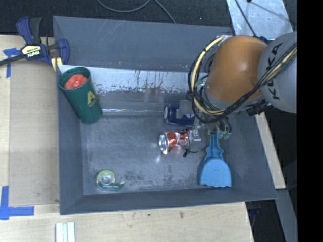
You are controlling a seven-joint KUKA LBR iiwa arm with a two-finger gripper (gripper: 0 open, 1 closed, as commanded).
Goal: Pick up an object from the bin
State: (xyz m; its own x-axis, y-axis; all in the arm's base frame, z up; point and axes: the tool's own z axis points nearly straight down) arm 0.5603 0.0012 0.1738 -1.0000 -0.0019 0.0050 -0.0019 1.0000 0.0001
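My gripper (194, 136) is low in the bin's right half, right of centre, under the arm's orange cover. It sits at the right end of a crushed red and silver can (170, 142) that lies on its side; whether it touches the can I cannot tell. Just behind the gripper, by the back wall, lies a dark blue can-like thing (177, 115). To the gripper's front right lies a light blue brush-like tool (215, 169), its handle pointing up towards the gripper.
A green cup (81, 94) with something red inside leans in the back left corner. A small clear and green thing (108, 180) lies near the front left. The arm and its cables hang over the bin's right side.
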